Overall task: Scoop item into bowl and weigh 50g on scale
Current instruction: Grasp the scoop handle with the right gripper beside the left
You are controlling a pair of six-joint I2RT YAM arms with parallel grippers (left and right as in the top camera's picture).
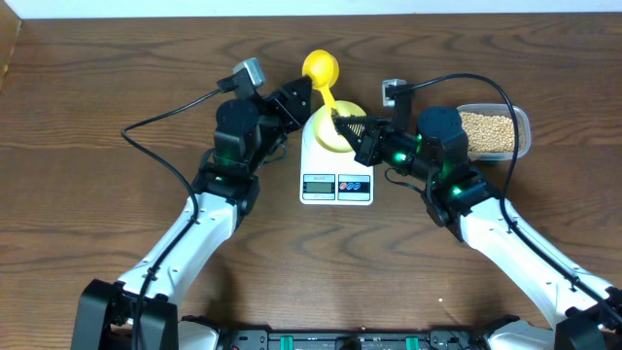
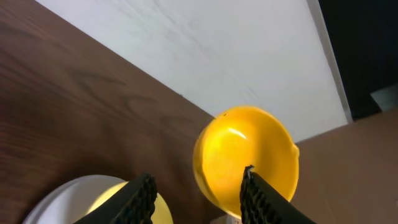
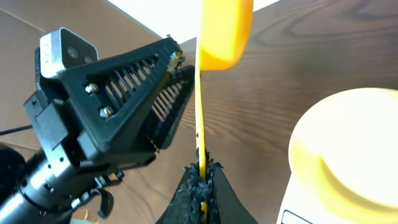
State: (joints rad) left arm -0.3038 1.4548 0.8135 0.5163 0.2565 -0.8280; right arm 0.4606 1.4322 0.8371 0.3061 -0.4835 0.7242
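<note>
The white scale lies mid-table with the pale yellow bowl on its platform. My right gripper is shut on the handle of a bright yellow measuring spoon, whose head points away past the bowl. The right wrist view shows the jaws clamped on the handle, the spoon above, and the bowl to the right. My left gripper is open beside the spoon's handle. In the left wrist view its jaws are open, the spoon head looks empty, and the bowl is lower left. The beans fill a tub at the right.
The clear plastic tub stands right of the scale, behind my right arm. Both arms' cables loop over the table beside the scale. The table's far edge runs close behind the spoon head.
</note>
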